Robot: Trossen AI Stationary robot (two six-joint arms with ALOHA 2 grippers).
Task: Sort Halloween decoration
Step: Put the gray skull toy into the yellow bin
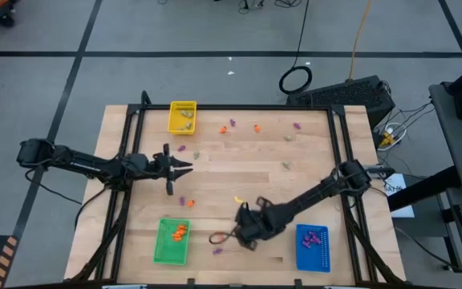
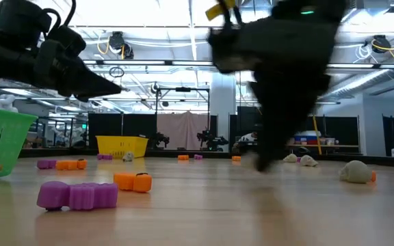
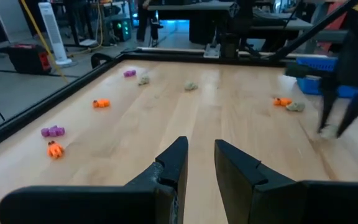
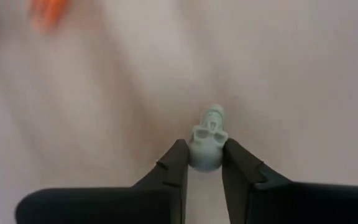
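Small orange, purple and beige-grey trinkets lie scattered on the wooden table: orange ones point(image 1: 224, 128), purple ones point(image 1: 184, 201), beige-grey ones point(image 1: 286, 165). In the low view a purple trinket point(image 2: 78, 195) and an orange one point(image 2: 133, 182) lie close by. My right gripper point(image 1: 243, 231) is near the table's front middle, shut on a beige-grey skull trinket point(image 4: 207, 138). My left gripper point(image 1: 186, 167) hovers over the left-middle of the table, open and empty point(image 3: 201, 149). My right gripper pinches the skull trinket by its rounded back end point(image 4: 202, 158), between the free ends of its two fingers point(image 4: 176, 165). The skull's face points away from the fingers. The arm slants down from the table's right side. Whether the trinket is off the table cannot be told.
A yellow tray point(image 1: 182, 107) at the far left holds beige-grey pieces, a green tray point(image 1: 161, 241) at the near left holds orange ones, and a blue tray point(image 1: 301, 258) at the near right holds purple ones. A thin brown loop point(image 1: 219, 238) sticks out from my right gripper.
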